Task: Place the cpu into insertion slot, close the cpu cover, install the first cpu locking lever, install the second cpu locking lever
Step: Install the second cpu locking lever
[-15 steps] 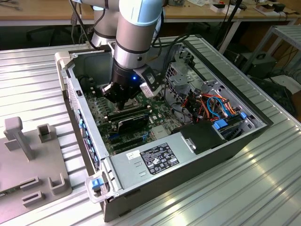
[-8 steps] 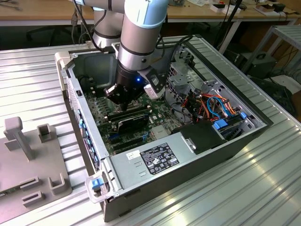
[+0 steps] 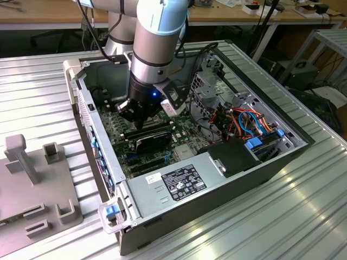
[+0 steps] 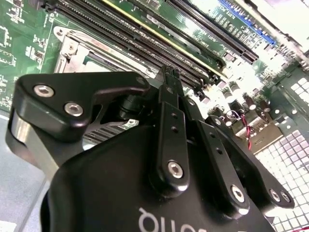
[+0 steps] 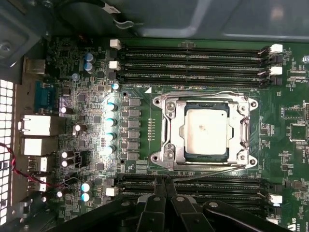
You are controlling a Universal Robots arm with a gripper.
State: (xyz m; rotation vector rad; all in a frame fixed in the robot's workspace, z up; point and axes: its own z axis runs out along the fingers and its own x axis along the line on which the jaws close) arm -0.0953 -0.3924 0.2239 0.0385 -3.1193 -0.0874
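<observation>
Arm reaches steeply down into open computer case [image 3: 260,162] | gripper [image 5: 165,181] fingers pressed together, holding nothing, just beside the socket | cpu [image 5: 206,131] seated in insertion slot [image 5: 227,155], cpu cover [image 5: 170,126] closed flat over it | case on ribbed metal table [image 3: 38,81], desks behind
</observation>
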